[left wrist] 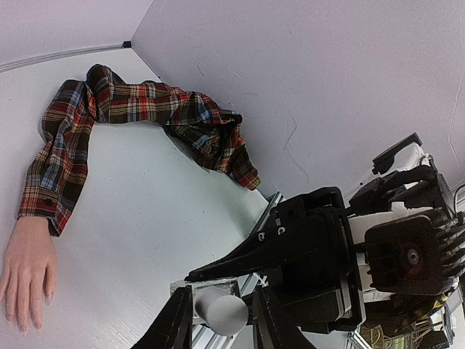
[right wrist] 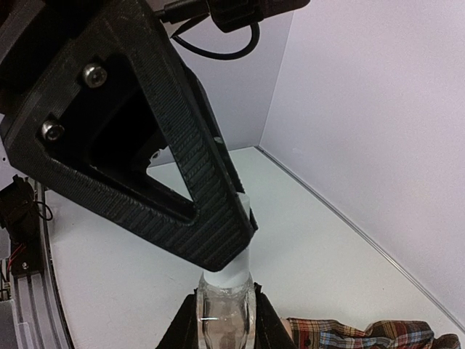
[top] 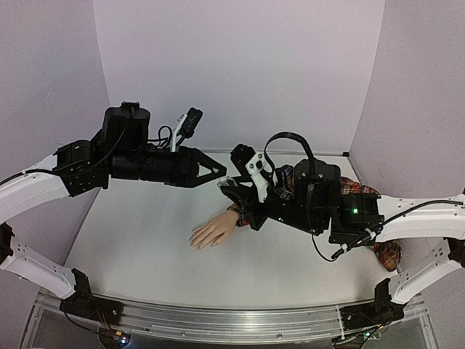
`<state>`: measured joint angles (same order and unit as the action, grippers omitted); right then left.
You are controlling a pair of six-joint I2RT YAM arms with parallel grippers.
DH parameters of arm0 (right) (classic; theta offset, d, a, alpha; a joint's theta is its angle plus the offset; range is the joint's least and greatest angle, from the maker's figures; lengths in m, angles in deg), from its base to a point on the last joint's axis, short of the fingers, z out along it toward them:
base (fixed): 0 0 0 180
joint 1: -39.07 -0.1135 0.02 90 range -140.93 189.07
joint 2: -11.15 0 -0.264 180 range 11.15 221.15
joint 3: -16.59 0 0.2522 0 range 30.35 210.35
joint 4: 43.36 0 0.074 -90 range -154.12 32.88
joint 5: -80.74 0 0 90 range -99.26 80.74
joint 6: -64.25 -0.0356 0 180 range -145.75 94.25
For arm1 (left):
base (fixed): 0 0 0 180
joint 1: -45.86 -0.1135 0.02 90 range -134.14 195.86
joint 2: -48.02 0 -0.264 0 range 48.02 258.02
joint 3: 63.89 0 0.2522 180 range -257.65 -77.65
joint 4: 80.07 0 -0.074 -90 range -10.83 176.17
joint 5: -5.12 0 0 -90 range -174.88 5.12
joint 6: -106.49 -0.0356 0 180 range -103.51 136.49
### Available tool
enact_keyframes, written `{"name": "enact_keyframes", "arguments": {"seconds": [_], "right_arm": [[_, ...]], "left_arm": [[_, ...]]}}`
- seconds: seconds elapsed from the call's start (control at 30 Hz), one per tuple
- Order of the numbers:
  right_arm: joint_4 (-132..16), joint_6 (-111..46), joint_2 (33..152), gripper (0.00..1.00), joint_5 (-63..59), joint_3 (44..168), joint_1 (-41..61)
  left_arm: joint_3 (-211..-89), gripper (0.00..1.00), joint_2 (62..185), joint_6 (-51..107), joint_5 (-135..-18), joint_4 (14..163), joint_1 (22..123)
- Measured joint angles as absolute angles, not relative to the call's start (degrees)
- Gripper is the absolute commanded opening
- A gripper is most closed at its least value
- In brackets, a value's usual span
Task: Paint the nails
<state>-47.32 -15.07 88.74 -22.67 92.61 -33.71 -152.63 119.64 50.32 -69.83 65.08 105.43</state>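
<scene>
The pale mannequin hand (top: 213, 233) lies palm down on the white table, at the end of a red plaid sleeve (left wrist: 73, 131). Its nails (left wrist: 36, 321) are tiny and show bare at the fingertips. Both grippers meet in the air above and behind the hand. My right gripper (right wrist: 225, 298) is shut on a small clear bottle (right wrist: 227, 320) and holds it on its side. My left gripper (left wrist: 221, 294) straddles the bottle's white cap (left wrist: 221, 311), its fingers close on both sides. In the top view my left gripper (top: 218, 174) touches my right gripper (top: 227, 190).
The plaid sleeve (top: 363, 193) trails to the right back corner under my right arm. Lilac walls close the back and both sides. An aluminium rail (top: 232, 320) runs along the near table edge. Bare table (top: 138, 240) lies left of the hand.
</scene>
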Motion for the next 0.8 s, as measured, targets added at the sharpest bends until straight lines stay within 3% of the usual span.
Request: {"name": "enact_keyframes", "arguments": {"seconds": [0.2, 0.6, 0.8], "right_arm": [[-47.3, -15.1, 88.8, 0.0, -22.7, 92.6, -33.7], [-47.3, -15.1, 88.9, 0.0, -22.7, 92.7, -33.7], [-47.3, -15.1, 89.0, 0.0, -22.7, 92.8, -33.7]], "left_arm": [[-152.6, 0.25, 119.7, 50.1, -69.9, 65.1, 105.4], [-152.6, 0.27, 119.7, 49.5, -69.9, 65.0, 105.4], [-152.6, 0.19, 119.7, 49.4, -70.1, 64.9, 105.4]]}}
